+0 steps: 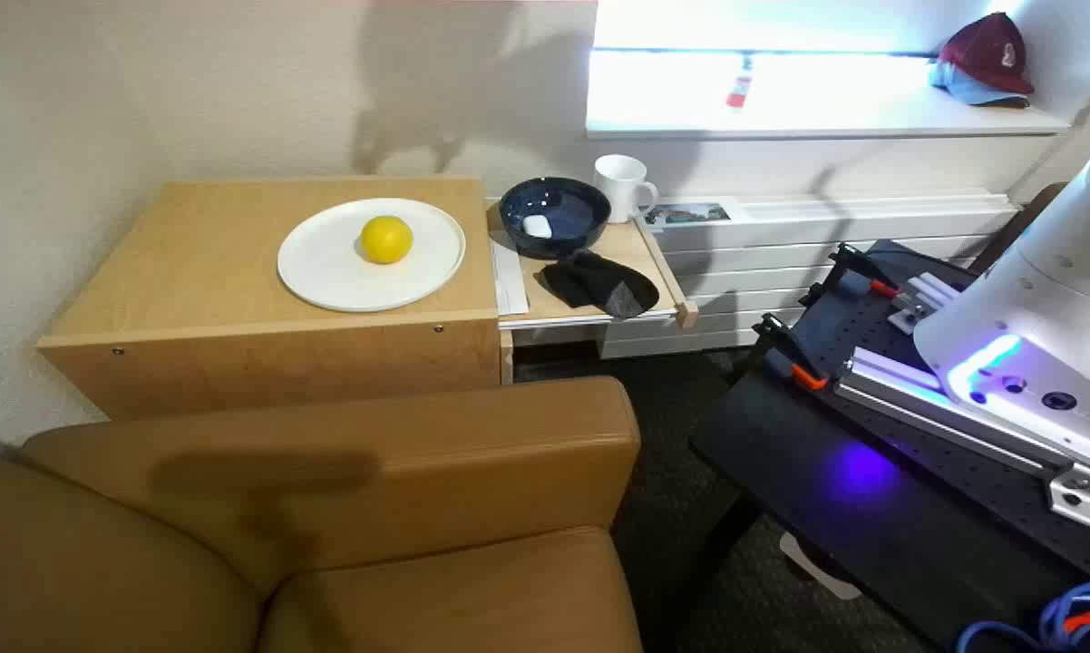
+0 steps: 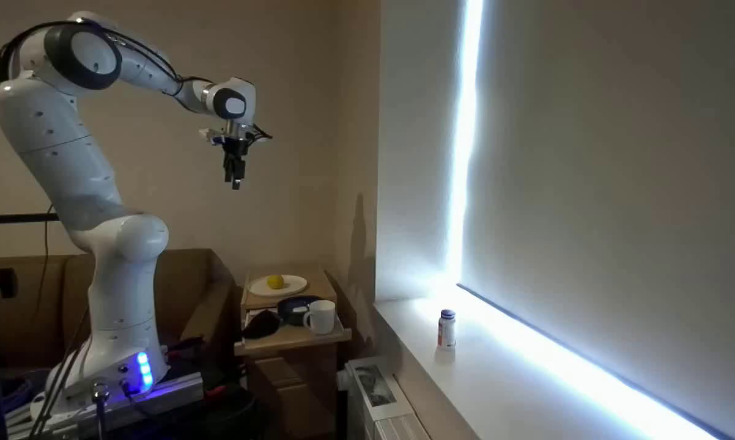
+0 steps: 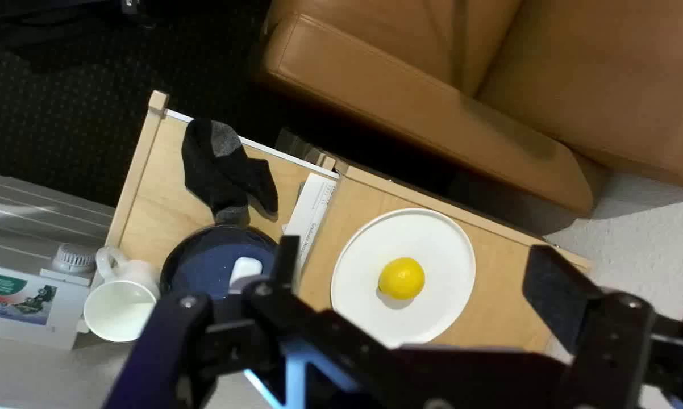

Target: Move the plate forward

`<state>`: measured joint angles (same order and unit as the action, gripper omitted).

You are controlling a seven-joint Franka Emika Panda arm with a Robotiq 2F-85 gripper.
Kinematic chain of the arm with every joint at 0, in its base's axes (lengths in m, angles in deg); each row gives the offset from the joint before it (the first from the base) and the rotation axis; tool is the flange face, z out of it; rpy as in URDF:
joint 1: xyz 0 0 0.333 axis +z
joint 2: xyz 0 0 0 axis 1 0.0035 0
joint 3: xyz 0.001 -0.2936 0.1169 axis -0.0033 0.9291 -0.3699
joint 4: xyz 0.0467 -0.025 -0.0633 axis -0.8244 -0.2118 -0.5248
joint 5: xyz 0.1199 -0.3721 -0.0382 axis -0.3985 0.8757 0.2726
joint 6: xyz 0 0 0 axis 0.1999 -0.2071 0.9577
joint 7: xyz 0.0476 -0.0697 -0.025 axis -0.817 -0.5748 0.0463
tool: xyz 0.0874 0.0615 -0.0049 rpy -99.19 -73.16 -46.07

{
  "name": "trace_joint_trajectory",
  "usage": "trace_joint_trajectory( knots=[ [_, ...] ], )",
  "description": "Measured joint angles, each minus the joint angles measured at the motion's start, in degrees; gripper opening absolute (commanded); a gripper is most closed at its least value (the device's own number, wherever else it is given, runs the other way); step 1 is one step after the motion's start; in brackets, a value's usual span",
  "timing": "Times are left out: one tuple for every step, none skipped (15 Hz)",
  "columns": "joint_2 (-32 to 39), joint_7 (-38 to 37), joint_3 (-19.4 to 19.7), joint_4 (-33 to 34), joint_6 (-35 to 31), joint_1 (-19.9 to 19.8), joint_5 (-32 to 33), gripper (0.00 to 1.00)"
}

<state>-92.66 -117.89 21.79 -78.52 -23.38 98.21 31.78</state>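
Observation:
The flat round white plate (image 1: 323, 254) lies on the wooden cabinet top (image 1: 209, 263), with a yellow round fruit (image 1: 387, 239) near its middle. In another exterior view the plate (image 2: 294, 285) and fruit (image 2: 275, 282) look small beyond the bowl and mug. In the wrist view the plate (image 3: 358, 284) and fruit (image 3: 402, 278) appear between the fingers; the plate's lower edge is partly hidden by the gripper. My gripper (image 3: 415, 278) is open and empty, fingers wide apart. In an exterior view the gripper (image 2: 234, 183) points down, high above the furniture, touching nothing.
A dark blue bowl (image 1: 554, 213) with a white object in it, a white mug (image 1: 621, 186) and a black cloth (image 1: 599, 283) lie on the pulled-out shelf beside the cabinet top. A brown sofa armrest (image 1: 400, 435) runs along the cabinet's front. Walls stand close behind.

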Motion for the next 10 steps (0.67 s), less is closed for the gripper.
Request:
trace_joint_trajectory(
  knots=[
    [0.0, 0.0, 0.0, 0.0, 0.0, 0.0, 0.0, 1.00],
    [0.0, 0.0, 0.0, 0.0, 0.0, 0.0, 0.0, 1.00],
    [0.2, 0.0, 0.0, 0.0, 0.1, 0.0, 0.0, 1.00],
    [0.9, -0.2, 0.0, 0.1, 0.3, 0.0, 0.0, 1.00],
    [2.6, -0.7, 0.0, 0.5, 0.3, -0.1, 0.0, 1.00],
    [5.4, -1.3, 0.0, 1.3, 0.3, -0.1, 0.0, 1.00],
    [8.8, -2.3, 0.0, 2.6, 0.3, -0.2, 0.0, 1.00],
    [12.5, -3.6, 0.0, 4.1, 0.3, -0.4, 0.0, 1.00],
    [16.3, -5.6, 0.1, 6.0, 0.2, -0.5, 0.1, 1.00],
    [20.2, -8.2, 0.2, 8.3, -0.1, -0.6, 0.3, 1.00]
  ],
)
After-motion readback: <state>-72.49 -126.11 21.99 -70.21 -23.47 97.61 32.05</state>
